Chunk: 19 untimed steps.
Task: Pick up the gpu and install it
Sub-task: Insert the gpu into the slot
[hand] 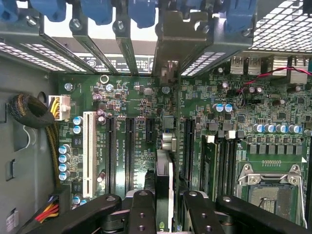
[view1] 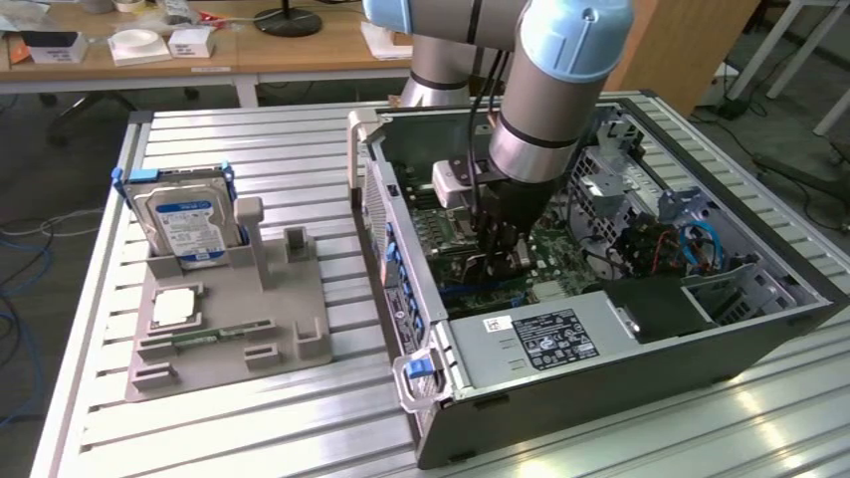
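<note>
Over a silver slatted counter (view1: pixel 266 423), next to a grey holder (view1: pixel 286 309) with a hard drive (view1: pixel 186 224) standing in it, reaches down into the open computer case (view1: pixel 638 368). Holds the hand (view1: pixel 500 257) low over the green board (hand: pixel 122 92), clamped tight on the gpu (hand: pixel 164 170). Grips the gpu by its thin edge between black fingers (hand: pixel 141 214), upright over the long dark slots (hand: pixel 129 151), with its metal end near the back wall of the case.
</note>
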Motion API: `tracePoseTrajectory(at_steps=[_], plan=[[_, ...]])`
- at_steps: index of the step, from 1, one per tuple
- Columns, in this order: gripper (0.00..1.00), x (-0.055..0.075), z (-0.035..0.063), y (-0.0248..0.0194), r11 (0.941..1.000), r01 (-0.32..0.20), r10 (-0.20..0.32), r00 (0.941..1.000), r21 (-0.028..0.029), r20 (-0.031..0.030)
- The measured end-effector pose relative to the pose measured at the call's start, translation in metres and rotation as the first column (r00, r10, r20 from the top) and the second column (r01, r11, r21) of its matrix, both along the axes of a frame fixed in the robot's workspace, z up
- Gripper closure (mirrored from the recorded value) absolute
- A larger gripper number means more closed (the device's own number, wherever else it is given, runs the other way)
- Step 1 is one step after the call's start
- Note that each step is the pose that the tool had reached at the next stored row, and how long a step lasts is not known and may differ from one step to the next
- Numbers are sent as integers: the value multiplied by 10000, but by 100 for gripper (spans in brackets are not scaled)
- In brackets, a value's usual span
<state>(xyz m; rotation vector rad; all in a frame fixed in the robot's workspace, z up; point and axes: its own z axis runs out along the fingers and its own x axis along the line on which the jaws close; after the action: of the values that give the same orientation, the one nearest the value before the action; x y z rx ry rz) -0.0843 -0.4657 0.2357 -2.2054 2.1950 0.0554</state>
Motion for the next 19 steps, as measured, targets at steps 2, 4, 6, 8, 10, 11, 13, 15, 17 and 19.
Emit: tracePoseTrajectory(at_steps=[2, 4, 6, 8, 10, 11, 13, 15, 17, 19], plan=[[73, 0, 7, 1, 10000, -2, 2, 10000, -15, -9], [73, -2, 9, 1, 10000, -1, 1, 10000, -19, -12], [73, -2, 9, 1, 10000, 0, 0, 10000, -20, -12], [73, -2, 9, 1, 10000, -1, 1, 10000, -20, -12], [73, -4, 3, 1, 10000, 0, 0, 10000, -20, -12], [73, -4, -3, 1, 10000, 0, 0, 10000, -22, -15], [73, -5, -13, 1, 10000, 1, -1, 10000, -21, -14], [73, -5, -16, 1, 10000, 1, -1, 10000, -22, -13], [73, -4, -18, 1, 10000, 1, -1, 10000, -21, -13], [73, -4, -18, 1, 10000, 0, 0, 10000, -21, -13]])
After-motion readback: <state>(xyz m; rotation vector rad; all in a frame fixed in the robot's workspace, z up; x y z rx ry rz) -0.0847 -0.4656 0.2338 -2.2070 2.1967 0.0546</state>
